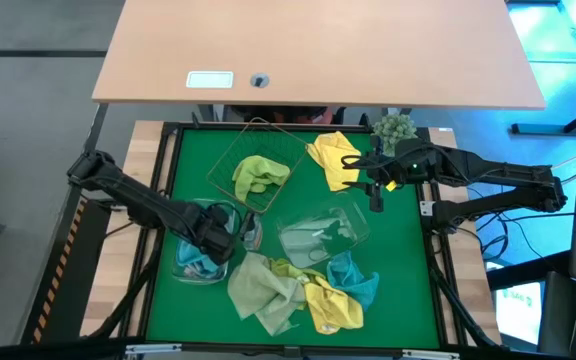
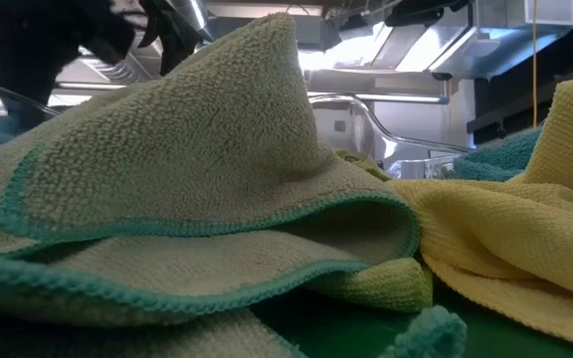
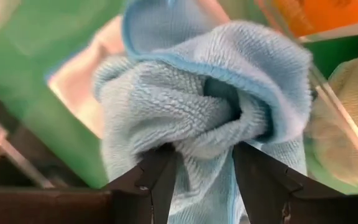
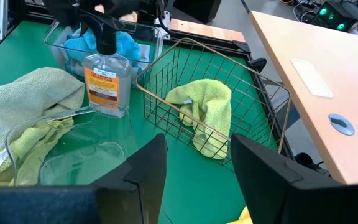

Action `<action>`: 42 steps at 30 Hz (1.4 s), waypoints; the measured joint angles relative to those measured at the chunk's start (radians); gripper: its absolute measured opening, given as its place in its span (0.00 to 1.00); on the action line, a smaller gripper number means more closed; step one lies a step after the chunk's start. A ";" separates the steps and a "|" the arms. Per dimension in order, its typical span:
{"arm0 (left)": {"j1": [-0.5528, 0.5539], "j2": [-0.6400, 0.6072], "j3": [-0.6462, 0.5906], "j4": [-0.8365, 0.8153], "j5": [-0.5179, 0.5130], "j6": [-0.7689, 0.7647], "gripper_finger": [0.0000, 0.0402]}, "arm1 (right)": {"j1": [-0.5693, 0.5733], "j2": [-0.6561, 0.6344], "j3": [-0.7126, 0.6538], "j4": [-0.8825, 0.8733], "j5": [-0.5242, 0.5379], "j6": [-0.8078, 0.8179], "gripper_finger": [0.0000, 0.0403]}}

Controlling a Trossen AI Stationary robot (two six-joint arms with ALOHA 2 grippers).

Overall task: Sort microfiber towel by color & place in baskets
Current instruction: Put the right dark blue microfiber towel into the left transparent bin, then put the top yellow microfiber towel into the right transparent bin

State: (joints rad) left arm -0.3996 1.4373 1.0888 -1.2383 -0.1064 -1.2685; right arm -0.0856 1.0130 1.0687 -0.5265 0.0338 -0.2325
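My left gripper [image 1: 220,240] points down over the left clear basket [image 1: 181,268], open, with a bunched light blue towel [image 3: 197,93] rising between its fingers. The wire basket [image 1: 258,150] at the far middle holds a lime green towel [image 1: 258,175]. A second clear basket [image 1: 353,222] stands mid-table. A yellow towel [image 1: 333,160] lies beside my right gripper [image 1: 373,190], which hangs open above the mat and touches nothing. A pale olive towel [image 2: 197,179], yellow towel [image 2: 525,239] and teal towel [image 1: 353,278] lie heaped at the near edge. My left gripper comes at the light blue towel from above, pointing down. A raised fold of the towel [image 3: 201,140] stands between the two fingertips [image 3: 160,168]. Whether they touch it I cannot tell. The rest of the towel lies in the clear basket.
A clear sanitizer bottle [image 4: 104,84] stands between the left clear basket and the wire basket. A fuzzy plant ball [image 1: 395,128] sits at the far right corner. Bare green mat [image 1: 193,170] shows at the far left.
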 joint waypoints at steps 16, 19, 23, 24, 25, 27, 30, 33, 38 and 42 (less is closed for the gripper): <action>-0.009 0.000 0.270 -0.064 -0.038 0.184 0.38 | 0.000 0.000 0.000 0.000 0.000 0.000 0.45; -0.022 0.000 0.305 -0.064 -0.038 0.212 0.38 | 0.000 0.000 0.000 0.000 0.000 0.000 0.45; -0.046 0.000 0.350 -0.064 -0.038 0.246 0.38 | 0.000 0.000 0.000 0.000 0.002 0.000 0.45; -0.052 0.000 0.363 -0.063 -0.038 0.254 0.38 | 0.000 0.000 0.000 0.000 0.010 0.000 0.45; -0.060 0.000 0.376 -0.063 -0.038 0.259 0.38 | 0.000 0.000 0.000 0.000 0.023 -0.001 0.45; -0.072 0.000 0.402 -0.062 -0.038 0.259 0.38 | 0.000 0.000 0.000 0.000 0.062 -0.002 0.45; -0.090 0.000 0.441 -0.055 -0.045 0.259 0.38 | -0.007 0.000 0.000 0.000 0.123 -0.003 0.45; -0.106 -0.001 0.462 -0.001 -0.141 0.271 0.38 | -0.049 0.000 0.000 0.000 0.131 -0.010 0.45; -0.120 -0.001 0.463 0.201 -0.233 0.453 0.38 | -0.174 0.017 0.000 0.000 0.129 -0.011 0.45; -0.120 -0.001 0.463 0.348 -0.276 0.594 0.38 | -0.289 0.045 0.000 0.001 0.082 -0.011 0.45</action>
State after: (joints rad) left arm -0.5200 1.4364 1.5513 -0.8906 -0.3820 -0.6746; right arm -0.3743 1.0576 1.0687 -0.5252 0.1163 -0.2433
